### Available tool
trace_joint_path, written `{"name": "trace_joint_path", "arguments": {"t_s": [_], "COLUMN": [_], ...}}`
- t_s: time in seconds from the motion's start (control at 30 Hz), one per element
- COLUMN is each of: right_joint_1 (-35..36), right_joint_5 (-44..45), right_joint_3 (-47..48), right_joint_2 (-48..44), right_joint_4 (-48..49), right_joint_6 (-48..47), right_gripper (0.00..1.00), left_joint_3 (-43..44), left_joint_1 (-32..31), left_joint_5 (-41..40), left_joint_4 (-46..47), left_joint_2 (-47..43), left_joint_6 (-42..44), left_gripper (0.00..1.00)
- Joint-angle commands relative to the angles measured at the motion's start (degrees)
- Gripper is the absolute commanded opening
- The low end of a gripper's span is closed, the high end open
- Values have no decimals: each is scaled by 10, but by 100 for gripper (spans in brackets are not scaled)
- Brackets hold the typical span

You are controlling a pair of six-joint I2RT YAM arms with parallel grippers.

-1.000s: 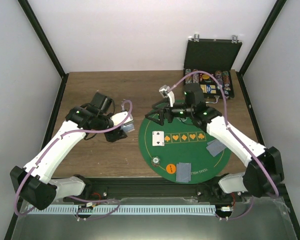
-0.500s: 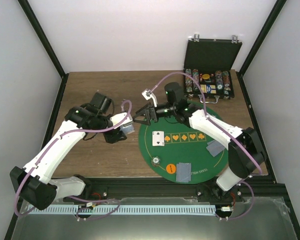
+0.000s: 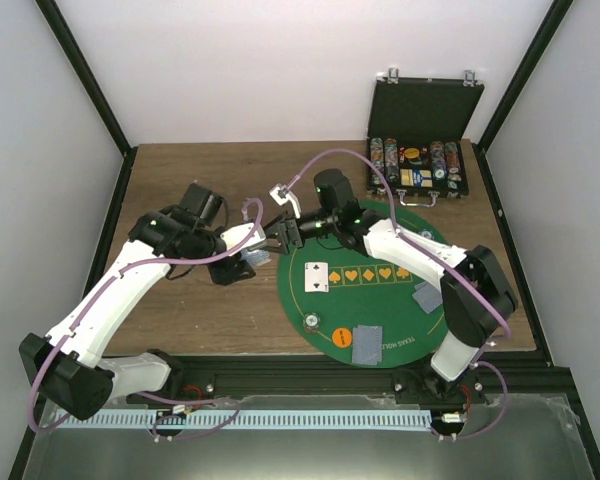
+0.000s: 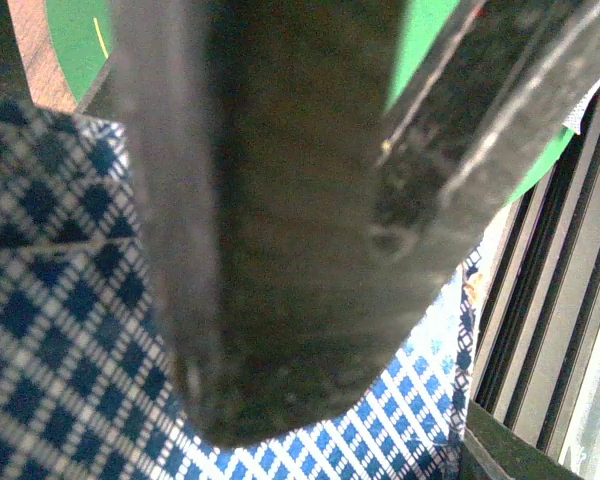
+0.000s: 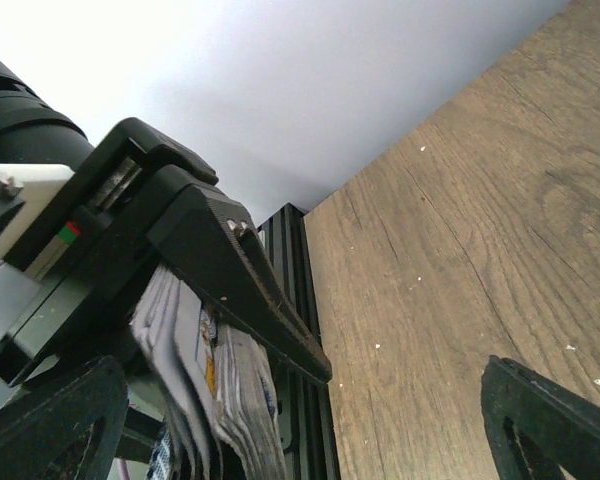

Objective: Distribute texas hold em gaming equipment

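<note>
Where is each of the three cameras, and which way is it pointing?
Top external: above and behind the robot, looking down on the table, green mat and case; left arm and right arm show.
Left wrist: pressed close to the card stack; its own dark finger fills the frame.
Right wrist: low, facing sideways across the wood at the left gripper; its own fingertips sit at the bottom corners.
Shared: both wrist views show the card stack the left gripper holds.
</note>
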Motion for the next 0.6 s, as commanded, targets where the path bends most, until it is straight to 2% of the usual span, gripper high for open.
{"name": "trace_joint_path", "arguments": {"t_s": [0.0, 0.17, 0.3, 0.57], "right_joint_1": [16, 18, 13, -4], "right_joint_5": [18, 51, 104, 142], "right_joint_3": [32, 31, 36, 23], "right_joint_2": [16, 12, -9, -56], "right_joint_4": [-4, -36, -92, -140], "right_joint_6": [-7, -29, -61, -79], "right_gripper": [97, 96, 90, 78], "left_joint_3": [13, 12, 9, 7], "left_joint_1": [0, 0, 1, 2], "left_joint_5": [11, 10, 7, 6], "left_joint_4": [9, 10, 13, 14], "left_joint_2": [2, -4, -5, -3], "left_joint_6": [4, 3, 1, 2], "left_gripper": [52, 50, 49, 49]}}
